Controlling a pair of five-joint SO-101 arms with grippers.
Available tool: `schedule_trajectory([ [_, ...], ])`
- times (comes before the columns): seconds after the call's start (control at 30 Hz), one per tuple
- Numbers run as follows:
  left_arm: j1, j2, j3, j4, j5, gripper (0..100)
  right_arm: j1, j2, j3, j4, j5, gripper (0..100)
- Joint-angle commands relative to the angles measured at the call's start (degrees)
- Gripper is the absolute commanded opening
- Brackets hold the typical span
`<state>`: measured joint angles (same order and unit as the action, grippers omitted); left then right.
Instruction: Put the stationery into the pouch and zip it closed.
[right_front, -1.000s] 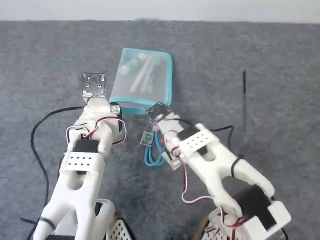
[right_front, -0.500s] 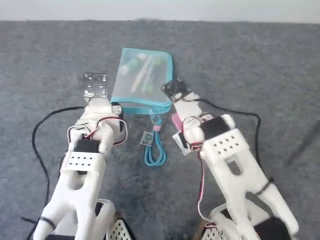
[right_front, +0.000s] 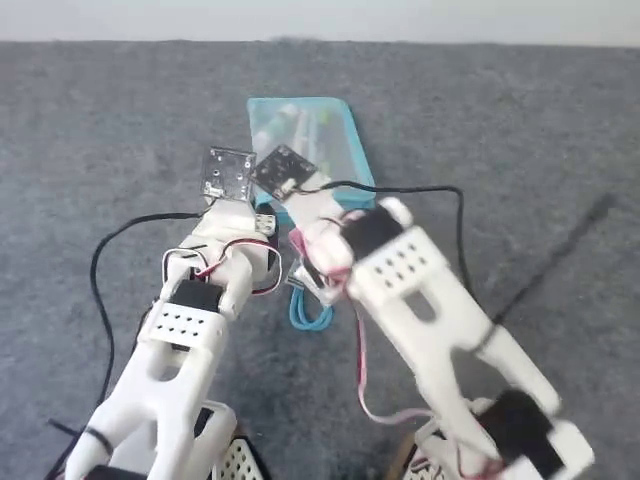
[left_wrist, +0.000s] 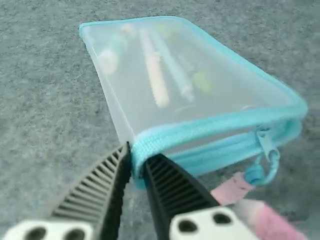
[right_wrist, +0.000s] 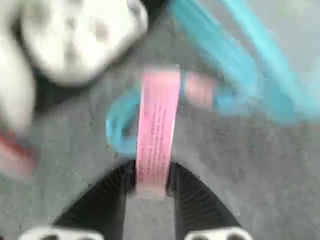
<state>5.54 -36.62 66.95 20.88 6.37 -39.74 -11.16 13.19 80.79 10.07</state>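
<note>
Left wrist view: left fingers clamp a corner of the pouch on the bench, pens hazy inside, while right fingers pinch a blurred pink item.

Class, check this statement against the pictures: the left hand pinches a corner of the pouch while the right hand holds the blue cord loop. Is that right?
Not quite. The right hand holds a pink item, not the blue cord loop; the right wrist view shows the item clamped in it. The left hand does pinch a corner of the pouch.
</note>
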Motion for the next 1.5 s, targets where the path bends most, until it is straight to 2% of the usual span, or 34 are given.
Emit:
schedule_trajectory([
  [0.0, 0.79, -2.46, -1.27, -1.93, 0.79, 1, 1.98, 4.79, -7.91, 1.89, -0.09, 0.8],
  [0.33, 0.62, -2.46, -1.27, -1.85, 0.79, 1, 3.82, 16.48, -21.36, 6.81, -2.73, 0.8],
  [0.67, 0.70, -2.46, -1.19, -1.85, 0.79, 1, 4.00, 22.20, -30.59, 6.90, -6.33, 0.8],
  [0.9, 0.88, -2.55, -1.19, -1.76, 0.70, 1, 7.78, 30.20, -36.75, 7.60, -6.68, 0.8],
  [1.23, 0.97, -2.55, -1.19, -1.76, 0.70, 1, 9.01, 33.54, -49.93, 9.80, -12.66, 1.3],
  [1.33, 0.97, -2.55, -1.19, -1.76, 0.70, 1, 9.10, 33.54, -50.11, 9.36, -12.66, 5.6],
  [1.47, 0.97, -2.55, -1.19, -1.76, 0.70, 1, 9.19, 33.54, -50.20, 8.57, -12.75, 18.2],
])
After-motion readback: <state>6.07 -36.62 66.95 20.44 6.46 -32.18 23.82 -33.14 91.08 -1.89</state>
